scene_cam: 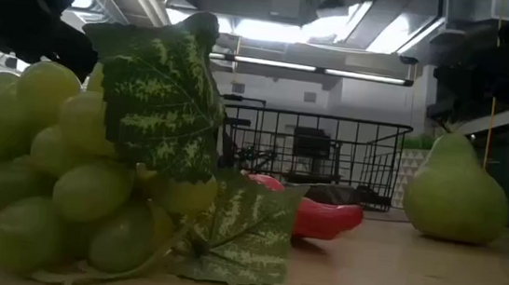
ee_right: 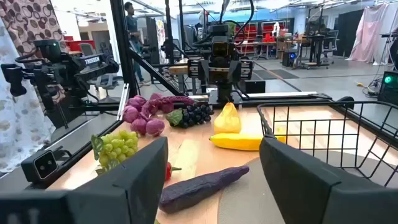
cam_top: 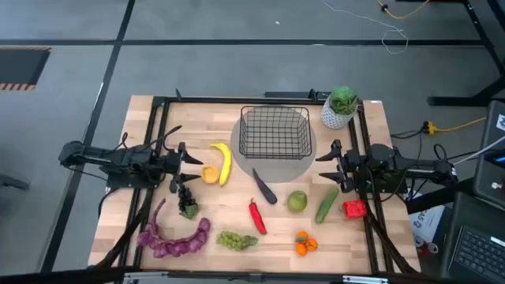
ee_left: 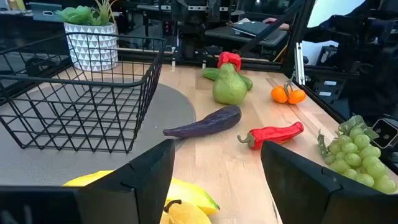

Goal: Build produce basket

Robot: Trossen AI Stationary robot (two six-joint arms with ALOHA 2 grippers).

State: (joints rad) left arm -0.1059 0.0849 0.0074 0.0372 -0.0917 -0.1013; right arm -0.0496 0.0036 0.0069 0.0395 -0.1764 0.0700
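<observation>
The black wire basket point(cam_top: 274, 132) stands on a grey round mat, empty. The produce lies loose on the wood: banana point(cam_top: 223, 162), a small yellow fruit point(cam_top: 210, 174), dark grapes point(cam_top: 187, 201), a purple bunch point(cam_top: 175, 241), green grapes point(cam_top: 237, 240), red chili point(cam_top: 257, 217), eggplant point(cam_top: 264, 188), green pear point(cam_top: 297, 201), cucumber point(cam_top: 327, 205), oranges point(cam_top: 305, 244). My left gripper point(cam_top: 180, 166) is open, just left of the banana point(ee_left: 186, 190). My right gripper point(cam_top: 330, 163) is open, right of the mat, facing the eggplant point(ee_right: 202, 185).
A green plant in a white patterned pot point(cam_top: 340, 106) stands at the basket's far right corner. A red pepper point(cam_top: 354, 208) lies beside the cucumber. A black frame rail point(cam_top: 367, 158) runs along the table's edges. In the low view the green grapes point(scene_cam: 73, 181) fill the near left.
</observation>
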